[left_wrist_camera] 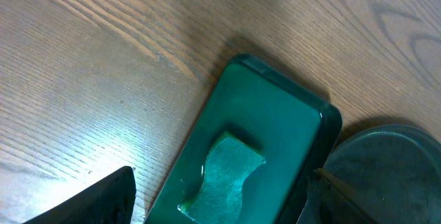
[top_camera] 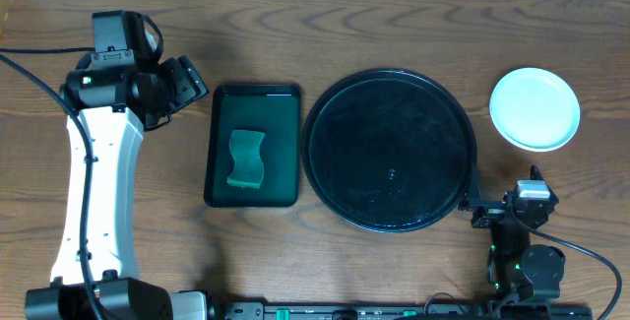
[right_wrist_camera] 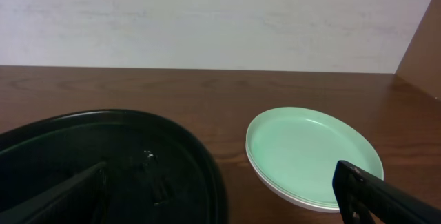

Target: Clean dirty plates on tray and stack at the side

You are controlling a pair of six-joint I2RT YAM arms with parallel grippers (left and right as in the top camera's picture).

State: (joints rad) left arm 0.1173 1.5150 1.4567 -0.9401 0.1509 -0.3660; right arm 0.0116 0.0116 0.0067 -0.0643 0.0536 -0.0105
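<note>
Right hand spread wide, gripping nothing, raised by the near right rim of the tray. Left hand likewise wide and empty, up over the bench beside the far left corner of the green tray. Plates in one neat stack, pale, on the bench right of the tray's far side, near its rim but apart from it. Black tray mid-bench, glossy. Green tray just left of it, not touching, with a sponge flat inside, near the middle.
</note>
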